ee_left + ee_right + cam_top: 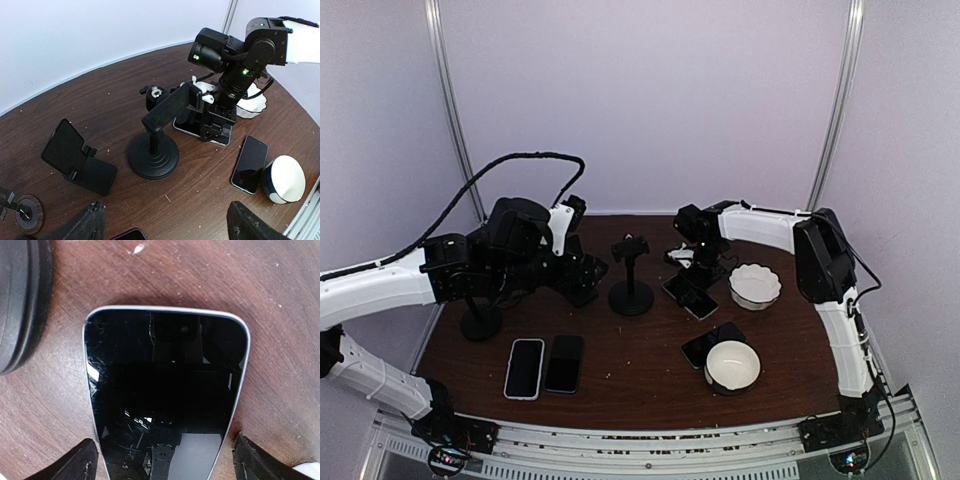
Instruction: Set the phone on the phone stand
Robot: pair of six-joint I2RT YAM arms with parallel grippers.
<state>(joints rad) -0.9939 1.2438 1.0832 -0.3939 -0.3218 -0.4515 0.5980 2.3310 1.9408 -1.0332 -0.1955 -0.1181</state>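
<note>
A black phone (165, 390) with a silver rim lies flat, screen up, on the brown table (640, 385). My right gripper (165, 465) is open and low over it, one fingertip on each side of its long edges, not closed on it. In the top view this phone (691, 297) lies just right of the black round-based phone stand (631, 280), whose cradle is empty. My left gripper (165, 225) is open and empty, hovering above the table left of the stand (152, 155). The right gripper (217, 125) shows there over the phone (189, 129).
Two phones (524, 368) (564, 363) lie at the near left, another phone (712, 343) by a white bowl (732, 365). A second white bowl (755, 285) sits at the right. A folding black stand (75, 160) and a small round-based stand (480, 320) stand at the left.
</note>
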